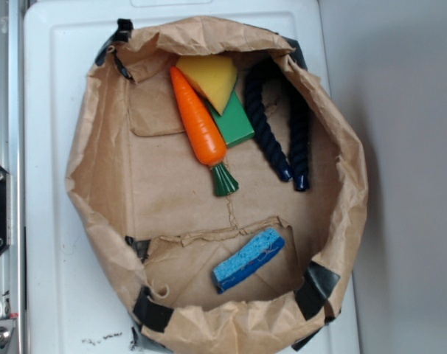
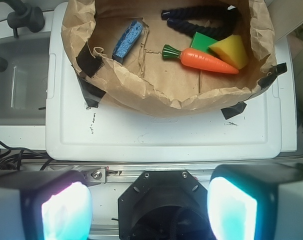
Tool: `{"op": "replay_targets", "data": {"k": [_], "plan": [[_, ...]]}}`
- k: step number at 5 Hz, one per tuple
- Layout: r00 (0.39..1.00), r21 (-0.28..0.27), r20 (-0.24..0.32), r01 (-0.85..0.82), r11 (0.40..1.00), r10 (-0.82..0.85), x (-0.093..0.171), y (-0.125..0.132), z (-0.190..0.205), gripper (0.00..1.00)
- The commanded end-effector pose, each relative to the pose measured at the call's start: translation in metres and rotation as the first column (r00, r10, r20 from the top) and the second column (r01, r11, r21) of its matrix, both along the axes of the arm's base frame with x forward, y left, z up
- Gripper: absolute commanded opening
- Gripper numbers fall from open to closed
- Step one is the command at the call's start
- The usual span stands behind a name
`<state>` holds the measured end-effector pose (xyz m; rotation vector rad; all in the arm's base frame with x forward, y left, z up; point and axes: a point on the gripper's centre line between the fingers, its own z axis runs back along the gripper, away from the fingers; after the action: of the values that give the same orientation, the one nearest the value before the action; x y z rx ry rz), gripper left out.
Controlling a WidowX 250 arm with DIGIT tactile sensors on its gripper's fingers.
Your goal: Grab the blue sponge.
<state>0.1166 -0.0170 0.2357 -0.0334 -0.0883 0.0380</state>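
The blue sponge (image 1: 249, 259) lies flat on the floor of a rolled-down brown paper bag (image 1: 98, 133), near the bag's front rim; it is light blue foam with a darker blue strip along one long side. In the wrist view the blue sponge (image 2: 128, 39) sits at the upper left inside the paper bag (image 2: 141, 90). My gripper (image 2: 149, 207) is far back from the bag, over the robot base, with its two glowing pads (image 2: 66, 210) spread wide apart and nothing between them. The exterior view does not show the gripper.
Also in the bag: an orange carrot (image 1: 200, 129), a yellow foam wedge (image 1: 211, 77), a green block (image 1: 234, 122) and a dark blue rope (image 1: 279, 125). The bag stands on a white plastic lid (image 2: 166, 135). A grey tub (image 2: 16, 80) sits to the left.
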Motion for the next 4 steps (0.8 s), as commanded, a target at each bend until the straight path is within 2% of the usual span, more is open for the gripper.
{"op": "replay_targets", "data": {"k": [1,2,4], "plan": [[1.000,0.000,0.000,0.000,1.000,0.000,0.000,0.000,0.000,1.00],[0.997,0.072,0.046,-0.064,0.995,0.061,0.033,-0.017,-0.017,1.00],[0.997,0.072,0.046,-0.064,0.995,0.061,0.033,-0.017,-0.017,1.00]]}}
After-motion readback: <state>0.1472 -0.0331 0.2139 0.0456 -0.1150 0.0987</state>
